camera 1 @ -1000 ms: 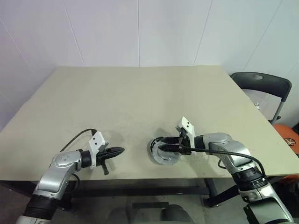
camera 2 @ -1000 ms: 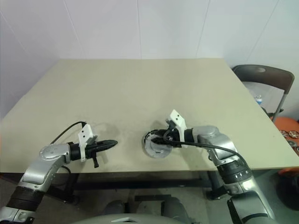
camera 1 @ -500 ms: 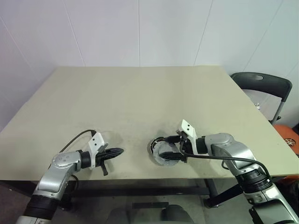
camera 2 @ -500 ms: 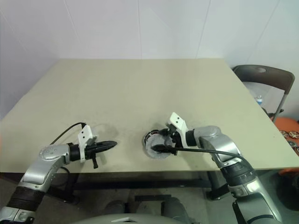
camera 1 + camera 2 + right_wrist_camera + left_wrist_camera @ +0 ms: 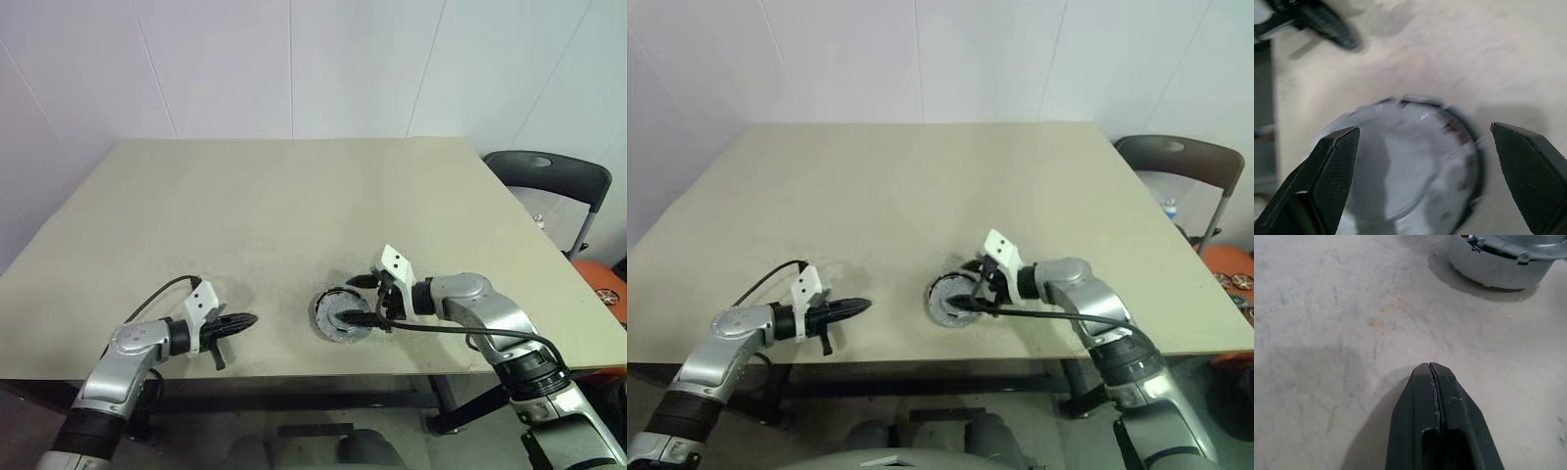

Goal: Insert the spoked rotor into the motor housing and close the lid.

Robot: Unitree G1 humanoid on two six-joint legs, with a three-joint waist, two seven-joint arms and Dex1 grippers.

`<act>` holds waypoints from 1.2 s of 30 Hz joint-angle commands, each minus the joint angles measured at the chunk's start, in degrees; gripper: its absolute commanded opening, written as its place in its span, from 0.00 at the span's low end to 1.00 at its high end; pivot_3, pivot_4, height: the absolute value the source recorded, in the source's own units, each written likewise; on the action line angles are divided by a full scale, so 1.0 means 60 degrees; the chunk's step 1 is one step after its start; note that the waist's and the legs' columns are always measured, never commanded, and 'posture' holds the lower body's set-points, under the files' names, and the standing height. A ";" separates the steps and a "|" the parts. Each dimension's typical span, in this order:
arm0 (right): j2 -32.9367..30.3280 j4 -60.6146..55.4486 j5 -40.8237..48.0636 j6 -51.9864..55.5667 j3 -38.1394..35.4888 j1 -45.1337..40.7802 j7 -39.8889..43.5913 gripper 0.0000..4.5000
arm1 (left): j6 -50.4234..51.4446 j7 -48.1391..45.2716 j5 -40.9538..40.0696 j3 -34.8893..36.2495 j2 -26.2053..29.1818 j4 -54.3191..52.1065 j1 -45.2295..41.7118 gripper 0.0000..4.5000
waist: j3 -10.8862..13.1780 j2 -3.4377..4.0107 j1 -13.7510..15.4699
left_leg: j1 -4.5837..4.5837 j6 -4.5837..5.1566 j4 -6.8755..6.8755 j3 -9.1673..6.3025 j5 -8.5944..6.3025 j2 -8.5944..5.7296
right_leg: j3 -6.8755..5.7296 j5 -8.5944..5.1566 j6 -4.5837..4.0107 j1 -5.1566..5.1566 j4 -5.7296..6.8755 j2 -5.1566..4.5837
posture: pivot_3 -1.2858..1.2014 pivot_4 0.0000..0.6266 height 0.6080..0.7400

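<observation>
The right gripper (image 5: 359,300) hangs fingers wide apart over the motor housing (image 5: 341,316), gripping nothing. At its nine o'clock on the table (image 5: 294,206), the left gripper (image 5: 250,318) rests, fingers pressed together, empty.

A broad beige desk (image 5: 294,206) fills the middle of the scene, its flat top scuffed and faintly stained toward the near edge, and its far edge runs close along a plain white panelled wall (image 5: 294,69). Past the desk's right edge, near its far right corner, stands a dark grey folding chair (image 5: 549,176) with a rounded backrest. Lower down beside that same right edge, near the chair, an orange object (image 5: 607,284) shows partly, too cut off to tell what it is.
</observation>
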 commanded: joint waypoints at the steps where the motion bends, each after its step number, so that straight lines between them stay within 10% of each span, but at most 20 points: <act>1: 0.0114 -0.0077 0.0235 -0.0156 -0.0410 -0.0213 0.0073 1.00 | -0.0137 -0.0041 0.0016 0.0018 0.0004 -0.0153 -0.0178 0.00 | 0.0000 0.0001 0.0013 | -0.0001 0.0000 -0.0001 0.0001 0.0000 0.0000 | 0.0000 0.0000 0.0000 0.0000 -0.0001 -0.0001 | 0.52 0.00 1.00; 36: -0.0560 -0.0858 -0.0768 -0.0268 0.0862 -0.0010 0.0746 1.00 | -0.0091 0.0046 0.0157 0.0035 -0.0038 -0.0124 -0.0140 0.00 | 0.0001 0.0000 0.0006 | -0.0002 0.0000 0.0006 0.0000 0.0000 0.0000 | 0.0000 0.0000 0.0000 0.0002 -0.0001 -0.0001 | 0.52 0.00 1.00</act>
